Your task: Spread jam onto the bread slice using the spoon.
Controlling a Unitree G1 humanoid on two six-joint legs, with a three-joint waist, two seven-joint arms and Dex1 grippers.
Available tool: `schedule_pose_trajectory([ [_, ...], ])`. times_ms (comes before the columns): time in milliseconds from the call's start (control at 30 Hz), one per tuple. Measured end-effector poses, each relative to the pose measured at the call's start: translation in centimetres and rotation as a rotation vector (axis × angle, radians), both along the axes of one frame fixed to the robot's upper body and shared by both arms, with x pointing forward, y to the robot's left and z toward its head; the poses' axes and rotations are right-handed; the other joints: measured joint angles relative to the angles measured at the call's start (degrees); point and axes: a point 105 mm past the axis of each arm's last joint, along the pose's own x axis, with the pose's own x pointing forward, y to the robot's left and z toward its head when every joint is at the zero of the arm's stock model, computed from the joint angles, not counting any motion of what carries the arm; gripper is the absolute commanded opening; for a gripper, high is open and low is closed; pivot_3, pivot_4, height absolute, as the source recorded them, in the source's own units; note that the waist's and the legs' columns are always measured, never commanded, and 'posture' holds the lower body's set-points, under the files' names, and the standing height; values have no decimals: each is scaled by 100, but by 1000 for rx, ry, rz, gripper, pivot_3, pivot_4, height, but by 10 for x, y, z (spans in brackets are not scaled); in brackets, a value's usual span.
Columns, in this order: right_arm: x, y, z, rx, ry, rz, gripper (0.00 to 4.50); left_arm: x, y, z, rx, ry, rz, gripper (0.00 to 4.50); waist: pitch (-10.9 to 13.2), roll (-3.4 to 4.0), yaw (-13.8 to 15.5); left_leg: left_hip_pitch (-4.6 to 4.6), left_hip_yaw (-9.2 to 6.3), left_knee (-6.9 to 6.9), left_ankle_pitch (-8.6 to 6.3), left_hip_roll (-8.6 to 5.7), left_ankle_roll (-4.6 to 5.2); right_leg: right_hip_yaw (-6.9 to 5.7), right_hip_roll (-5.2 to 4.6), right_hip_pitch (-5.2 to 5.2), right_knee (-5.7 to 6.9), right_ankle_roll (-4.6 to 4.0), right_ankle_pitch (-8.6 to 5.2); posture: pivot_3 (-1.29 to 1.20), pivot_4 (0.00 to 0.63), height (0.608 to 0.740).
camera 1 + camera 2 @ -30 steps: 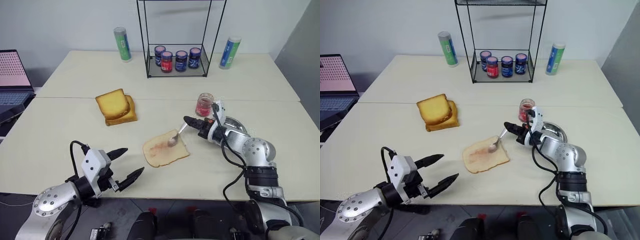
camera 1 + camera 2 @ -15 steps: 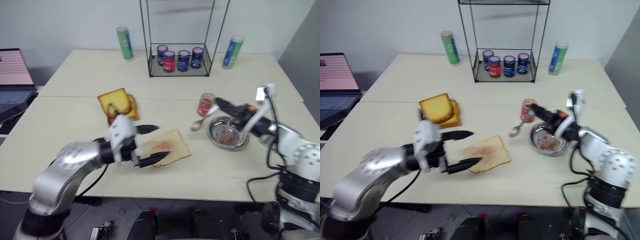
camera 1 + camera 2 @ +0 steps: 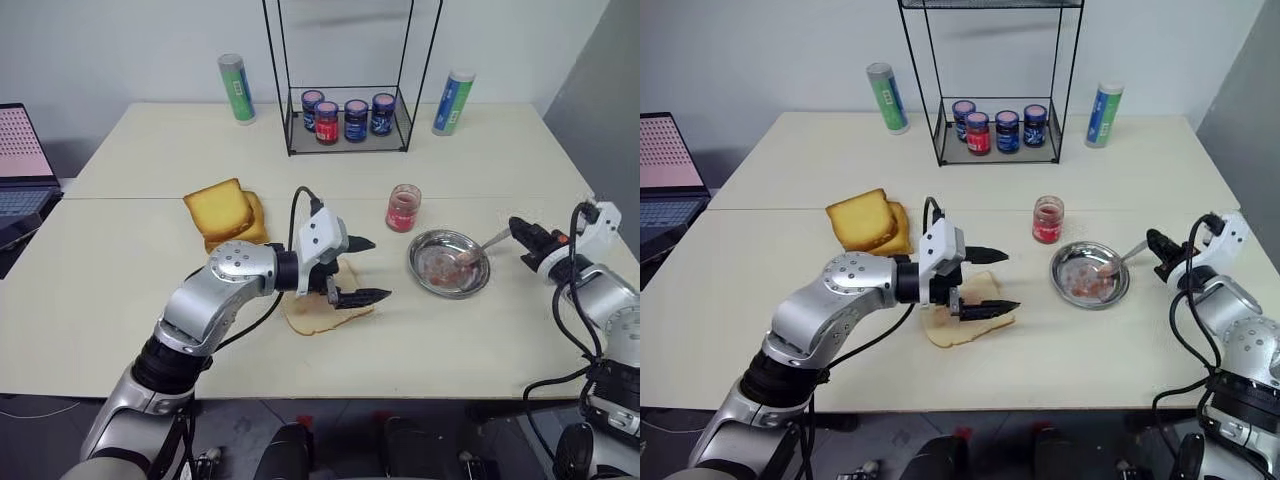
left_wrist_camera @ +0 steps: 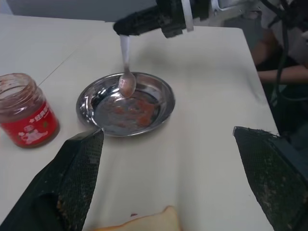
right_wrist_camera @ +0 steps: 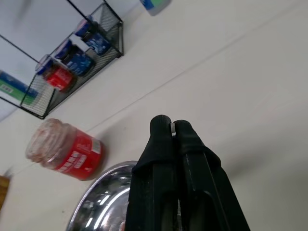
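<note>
Over the round steel dish [image 3: 449, 264], our right gripper [image 3: 520, 231] stays clamped on the slim silver spoon [image 3: 487, 244], its bowl resting among red smears.
We hold our left gripper [image 3: 363, 270] spread wide above the pale flat bread slice [image 3: 969, 325]. One small glass jam jar [image 3: 404, 208] with a red label stands beside the dish; four dark-lidded jars [image 3: 347, 113] sit on the wire rack [image 3: 346, 75], two golden toasted slices [image 3: 228, 213] lie stacked, two tall tubes [image 3: 238, 88] stand behind.

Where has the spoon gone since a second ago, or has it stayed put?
Yes, moved: the spoon left the bread slice, and its bowl now sits in the steel dish.
</note>
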Motion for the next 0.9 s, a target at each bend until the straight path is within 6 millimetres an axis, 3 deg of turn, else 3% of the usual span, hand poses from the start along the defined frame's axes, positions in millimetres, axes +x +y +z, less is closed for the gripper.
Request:
schedule_pose_trajectory([
  [133,4,2,-6,29,-2,25,17,-1,2,-4,2,7,5,4500,0,0,2,2,-4,1,0,2,0,-2,0,2,1,0,0,0,150,740],
  [367,8,1,-27,50,56,35,1462,-1,3,-6,6,11,12,4500,1,1,13,0,-4,3,0,0,0,-3,-5,2,2,0,0,0,150,740],
  [733,6,-4,-27,38,53,23,3965,-1,1,-6,-5,13,7,4500,1,1,18,0,-5,3,0,-2,0,-3,-6,3,1,0,0,0,150,740],
  [800,5,-10,-25,10,54,1,4433,-1,1,-5,-5,14,11,4500,1,1,18,0,-4,3,0,-2,0,-3,-7,3,1,0,0,0,150,740],
  [900,-2,-39,-12,-191,67,-105,4482,4,16,-5,25,10,54,4500,3,7,30,-1,-2,3,0,-5,0,-2,-10,-1,3,0,0,0,150,740],
])
